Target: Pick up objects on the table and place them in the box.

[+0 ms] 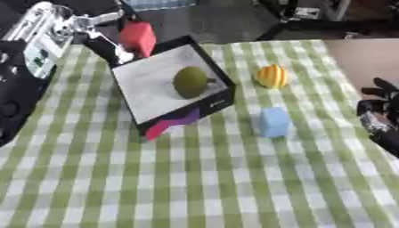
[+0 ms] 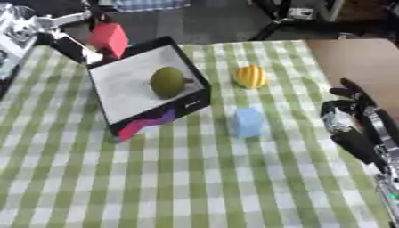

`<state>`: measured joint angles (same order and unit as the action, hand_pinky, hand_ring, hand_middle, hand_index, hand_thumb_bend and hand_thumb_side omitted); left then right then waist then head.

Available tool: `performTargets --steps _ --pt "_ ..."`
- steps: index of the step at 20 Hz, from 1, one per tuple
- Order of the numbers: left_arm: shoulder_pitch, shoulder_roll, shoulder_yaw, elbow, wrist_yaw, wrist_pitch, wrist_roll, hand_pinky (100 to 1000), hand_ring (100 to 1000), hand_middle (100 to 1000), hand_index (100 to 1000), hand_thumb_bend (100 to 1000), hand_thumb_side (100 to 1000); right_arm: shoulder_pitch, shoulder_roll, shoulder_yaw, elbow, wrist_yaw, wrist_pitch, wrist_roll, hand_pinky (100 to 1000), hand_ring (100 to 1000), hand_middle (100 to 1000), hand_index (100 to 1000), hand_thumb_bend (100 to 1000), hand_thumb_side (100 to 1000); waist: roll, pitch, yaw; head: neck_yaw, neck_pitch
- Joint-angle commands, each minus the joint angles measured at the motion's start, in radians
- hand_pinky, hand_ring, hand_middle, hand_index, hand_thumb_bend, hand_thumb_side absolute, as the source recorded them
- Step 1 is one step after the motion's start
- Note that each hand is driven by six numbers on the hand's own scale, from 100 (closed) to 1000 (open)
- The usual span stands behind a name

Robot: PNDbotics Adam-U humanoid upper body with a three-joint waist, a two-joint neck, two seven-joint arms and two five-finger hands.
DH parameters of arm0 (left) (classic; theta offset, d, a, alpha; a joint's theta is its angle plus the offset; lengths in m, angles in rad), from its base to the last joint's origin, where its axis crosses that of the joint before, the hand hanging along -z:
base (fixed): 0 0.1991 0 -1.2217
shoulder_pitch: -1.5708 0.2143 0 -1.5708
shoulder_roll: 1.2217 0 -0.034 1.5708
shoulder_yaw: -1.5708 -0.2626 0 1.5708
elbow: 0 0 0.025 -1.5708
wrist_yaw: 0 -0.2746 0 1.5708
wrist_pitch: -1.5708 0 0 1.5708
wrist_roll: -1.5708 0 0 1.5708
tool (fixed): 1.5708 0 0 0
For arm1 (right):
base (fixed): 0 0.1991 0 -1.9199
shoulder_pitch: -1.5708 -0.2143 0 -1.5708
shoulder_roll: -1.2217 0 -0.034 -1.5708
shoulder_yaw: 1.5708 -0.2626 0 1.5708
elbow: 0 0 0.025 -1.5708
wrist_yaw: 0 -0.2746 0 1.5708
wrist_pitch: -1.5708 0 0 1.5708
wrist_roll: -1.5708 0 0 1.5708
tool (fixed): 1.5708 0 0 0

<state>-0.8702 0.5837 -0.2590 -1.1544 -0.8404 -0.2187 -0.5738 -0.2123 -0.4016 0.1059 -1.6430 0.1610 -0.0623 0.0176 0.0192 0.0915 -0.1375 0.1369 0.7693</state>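
Note:
A black box point(image 1: 220, 101) with a pale inside stands tilted on the checked cloth at upper left. An olive-green round fruit point(image 1: 190, 82) lies in it. My left hand point(image 1: 107, 45) comes in from the upper left and is shut on a red block point(image 1: 139, 37), held above the box's far left corner. Right of the box, a yellow striped round object point(image 1: 272, 76) rests on the cloth. A light blue cube point(image 1: 274, 121) sits in front of it. My right hand point(image 2: 352, 116) rests open at the right edge, fingers up, apart from everything.
The green-and-white checked cloth point(image 1: 195, 178) covers the table's near part. A bare brown tabletop point(image 2: 355, 58) shows at the far right. Dark floor and black stand legs point(image 2: 284, 22) lie beyond the far edge.

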Motion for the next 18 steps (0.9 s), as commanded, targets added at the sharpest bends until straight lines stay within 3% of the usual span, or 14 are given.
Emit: performTargets --steps 1,4,7,9,11,12,13,18 --pt "-0.009 0.002 0.001 0.033 -0.045 0.002 -0.002 807 754 805 943 520 575 -0.016 -0.016 -0.003 -0.01 -0.002 -0.004 0.003 890 807 843 1000 119 570 -0.004 -0.017 -0.001 0.001 0.001" --pt "0.005 0.008 0.005 0.042 -0.085 0.007 0.006 821 792 872 1000 719 694 -0.015 -0.018 -0.005 -0.01 -0.002 -0.004 0.002 890 807 843 1000 118 571 -0.004 -0.016 0.002 0.001 0.001" --pt "0.026 0.022 0.023 0.03 -0.081 0.02 0.026 829 807 902 1000 781 759 -0.016 -0.019 -0.006 -0.01 -0.001 -0.004 0.002 890 807 843 1000 115 572 -0.004 -0.015 0.006 -0.001 0.001" --pt "0.045 0.036 0.043 0.004 -0.045 0.033 0.055 822 796 889 994 746 788 -0.019 -0.021 -0.006 -0.01 0.001 -0.004 0.003 891 807 843 1000 115 571 -0.004 -0.016 0.01 -0.001 0.001" --pt "0.075 0.054 0.075 -0.05 0.036 0.054 0.113 794 749 834 953 565 881 -0.024 -0.026 -0.009 -0.01 0.006 -0.004 0.003 891 808 844 1000 118 568 -0.004 -0.015 0.015 -0.001 0.001" --pt "0.096 0.065 0.09 -0.085 0.092 0.07 0.15 794 749 834 953 565 881 -0.029 -0.03 -0.012 -0.01 0.01 -0.003 0.002 891 808 844 1000 118 568 -0.003 -0.015 0.018 0.0 0.001" --pt "0.117 0.074 0.101 -0.121 0.15 0.087 0.182 781 721 802 923 486 912 -0.034 -0.035 -0.014 -0.011 0.014 -0.003 0.001 891 809 846 1000 120 564 -0.002 -0.015 0.02 0.0 0.001" --pt "0.283 0.117 0.183 -0.39 0.504 0.148 0.383 760 679 755 874 412 889 -0.085 -0.08 -0.022 -0.016 0.055 0.003 0.003 894 815 851 1000 127 555 0.001 -0.012 0.04 -0.011 0.001"
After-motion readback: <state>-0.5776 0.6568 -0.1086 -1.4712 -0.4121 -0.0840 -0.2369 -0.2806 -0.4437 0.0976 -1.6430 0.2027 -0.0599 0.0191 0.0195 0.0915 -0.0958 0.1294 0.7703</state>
